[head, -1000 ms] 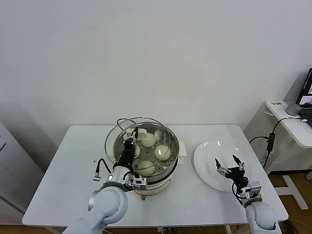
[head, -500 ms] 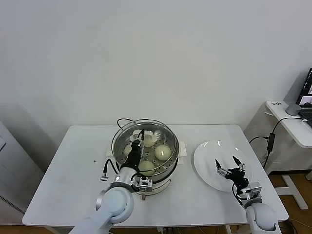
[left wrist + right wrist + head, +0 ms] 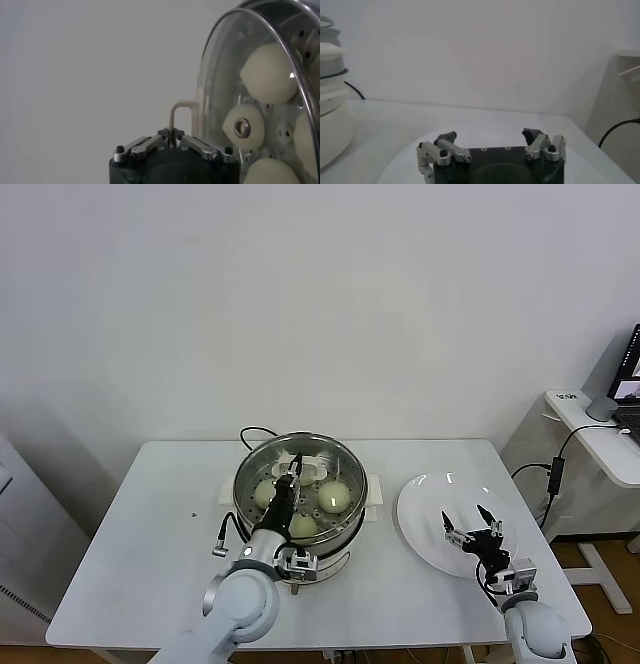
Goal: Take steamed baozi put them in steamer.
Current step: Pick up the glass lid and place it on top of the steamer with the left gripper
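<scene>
From the head view, your left tool (image 3: 293, 467) is pinched shut on the white handle (image 3: 311, 468) of the glass lid (image 3: 300, 474), which sits over the steamer (image 3: 300, 529) at the middle of the table (image 3: 150, 524). Judging by this, the buns are loaded and the step in hand is seating the lid. Lower it level, keep the handle centred over the pot, and let go only once the rim rests all round; a tilted release could let it slide off. Three buns (image 3: 333, 496) show through the glass, at about 9, 3 and 6 o'clock of the pot, all below the tool; the fourth I cannot make out. The steamer's black cord (image 3: 250, 433) loops away at 11 o'clock. Your right tool (image 3: 470, 524) hovers with its fingers spread wide over the white plate (image 3: 425, 519), which lies at 3 o'clock of the steamer, and carries nothing.

From the left wrist view, the left tool (image 3: 173, 134) has its fingers together on the thin white handle (image 3: 181, 111), with the lid (image 3: 215, 90) just beyond. Behind the glass sit the buns (image 3: 267, 72) on the perforated floor, close past the fingertips.

From the right wrist view, the right tool (image 3: 490, 136) stands open and empty above the plate (image 3: 410, 155). The steamer's side (image 3: 331, 55) shows at the frame's edge, well apart.
</scene>
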You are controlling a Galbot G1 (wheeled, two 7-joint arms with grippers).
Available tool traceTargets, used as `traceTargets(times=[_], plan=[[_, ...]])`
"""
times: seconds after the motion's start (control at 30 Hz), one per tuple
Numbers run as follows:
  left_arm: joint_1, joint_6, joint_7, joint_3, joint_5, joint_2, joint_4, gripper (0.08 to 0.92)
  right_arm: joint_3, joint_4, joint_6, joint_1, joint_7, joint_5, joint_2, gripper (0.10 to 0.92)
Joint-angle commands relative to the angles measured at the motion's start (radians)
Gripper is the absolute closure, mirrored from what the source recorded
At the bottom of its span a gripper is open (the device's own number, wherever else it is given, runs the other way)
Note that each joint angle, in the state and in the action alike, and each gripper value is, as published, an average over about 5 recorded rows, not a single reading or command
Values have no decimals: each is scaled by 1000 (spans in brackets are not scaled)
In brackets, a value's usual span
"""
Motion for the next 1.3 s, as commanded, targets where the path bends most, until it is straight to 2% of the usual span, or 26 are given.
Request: traceTargets(times=[0.03, 0.6, 0.7, 0.77, 0.83, 0.93, 1.1, 1.17, 1.3], plan=[[0, -6, -2, 3, 5, -4, 13, 897, 3, -1, 1, -1, -1, 0, 0, 203], [18, -2, -7, -11, -46, -3, 14, 897, 7, -2, 3, -1, -2, 0, 2, 203], [39, -1, -4, -27, -108, 5, -32, 866, 7, -2, 2, -1, -3, 1, 2, 203], [68, -4, 17, -49, -194, 24, -92, 815, 7, -2, 2, 0, -4, 2, 1, 203], [103, -25, 53, -76, -330, 56, -162, 763, 8, -2, 2, 0, -8, 4, 0, 203], [142, -121, 115, -144, -609, 104, -252, 676, 9, -4, 4, 4, -17, 11, -2, 203], [115, -247, 193, -266, -1120, 153, -306, 529, 4, -6, -7, 9, -33, 30, -2, 203], [98, -262, 171, -315, -1339, 155, -316, 468, -2, 0, -16, 9, -31, 47, 2, 203], [115, -243, 46, -480, -1814, 95, -334, 356, -20, 19, -23, 4, -6, 94, 1, 203]])
